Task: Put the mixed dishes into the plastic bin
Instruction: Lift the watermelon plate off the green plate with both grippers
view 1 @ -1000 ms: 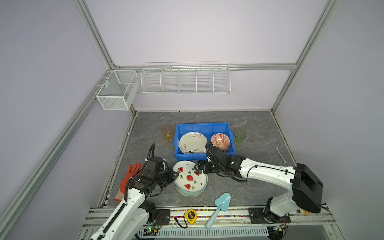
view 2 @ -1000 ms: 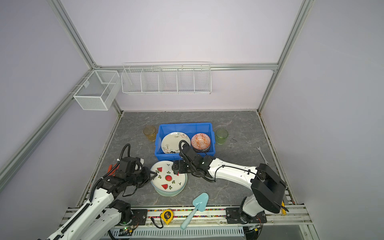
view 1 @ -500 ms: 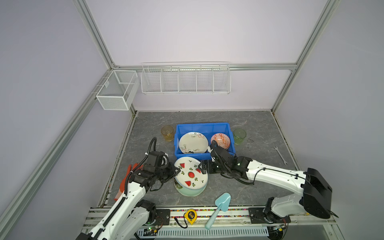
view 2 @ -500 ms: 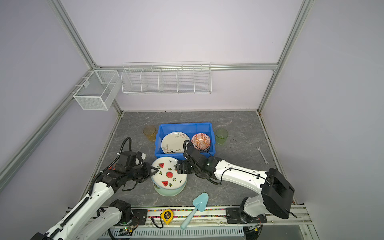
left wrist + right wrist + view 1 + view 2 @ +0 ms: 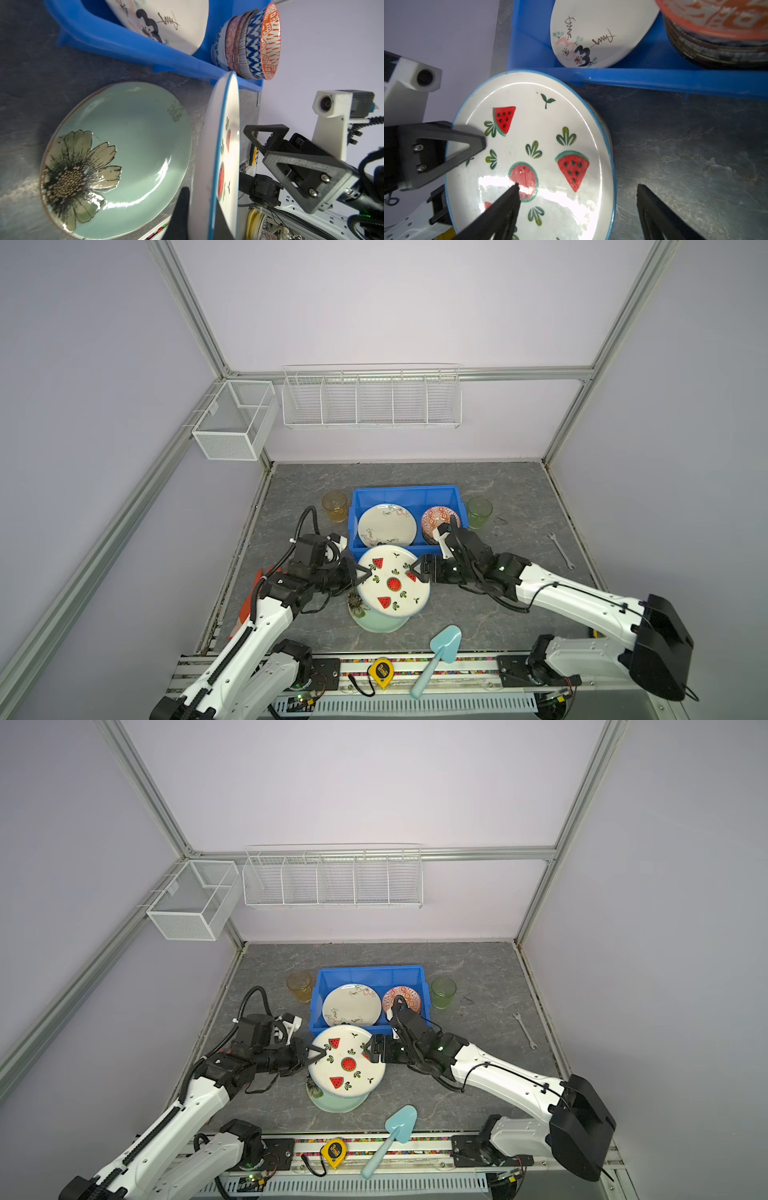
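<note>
The watermelon plate (image 5: 392, 585) hung face up above the mint green plate (image 5: 376, 622), its far edge close to the blue bin's (image 5: 405, 491) near wall. The left gripper (image 5: 360, 574) was clamped on its left rim. The right gripper's (image 5: 415, 572) jaws stood apart, straddling the right rim. Inside the bin lay a cream plate (image 5: 386, 524) and stacked bowls (image 5: 440, 518).

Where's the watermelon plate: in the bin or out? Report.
Out: left gripper holds the watermelon plate raised over the mint plate, outside the bin.
</note>
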Tool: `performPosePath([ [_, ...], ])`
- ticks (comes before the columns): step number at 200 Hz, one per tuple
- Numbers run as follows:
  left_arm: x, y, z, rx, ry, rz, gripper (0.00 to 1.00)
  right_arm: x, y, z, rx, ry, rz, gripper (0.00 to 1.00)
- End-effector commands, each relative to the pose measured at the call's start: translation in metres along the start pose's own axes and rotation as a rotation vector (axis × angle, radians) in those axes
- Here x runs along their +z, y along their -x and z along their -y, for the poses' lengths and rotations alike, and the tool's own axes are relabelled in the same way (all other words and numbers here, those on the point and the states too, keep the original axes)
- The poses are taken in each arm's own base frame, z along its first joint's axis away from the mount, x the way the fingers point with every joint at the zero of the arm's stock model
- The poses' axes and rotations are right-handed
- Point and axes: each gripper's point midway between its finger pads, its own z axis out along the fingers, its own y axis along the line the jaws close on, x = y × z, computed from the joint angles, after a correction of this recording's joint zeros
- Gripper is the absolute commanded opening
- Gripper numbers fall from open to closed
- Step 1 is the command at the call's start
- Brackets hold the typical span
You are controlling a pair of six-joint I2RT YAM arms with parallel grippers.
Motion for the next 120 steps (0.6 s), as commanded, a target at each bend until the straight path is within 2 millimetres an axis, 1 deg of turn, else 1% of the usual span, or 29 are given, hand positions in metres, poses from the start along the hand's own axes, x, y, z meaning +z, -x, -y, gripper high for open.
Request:
performPosePath([
  [1, -0.014, 0.016, 0.058, 0.138, -0.186, 0.034, 0.0, -0.016, -0.006, 0.007, 0.034, 0.017, -0.024, 0.9],
  [14, -0.014, 0.019, 0.063, 0.149, -0.21, 0.032, 0.0, -0.025, -0.007, 0.012, 0.054, 0.031, -0.016, 0.91],
  [38, -0.013, 0.023, 0.074, 0.161, -0.254, 0.034, 0.0, -0.037, -0.007, 0.011, 0.107, 0.113, 0.007, 0.93],
  [67, -0.012, 0.028, 0.088, 0.175, -0.324, 0.026, 0.0, -0.045, -0.013, 0.014, 0.122, 0.142, -0.003, 0.95],
  [87, -0.01, 0.03, 0.096, 0.186, -0.361, 0.014, 0.0, -0.047, -0.014, 0.009, 0.128, 0.184, 0.002, 0.96],
  [120, -0.006, 0.032, 0.103, 0.213, -0.382, 0.002, 0.0, -0.052, -0.004, -0.004, 0.166, 0.31, 0.036, 0.98],
])
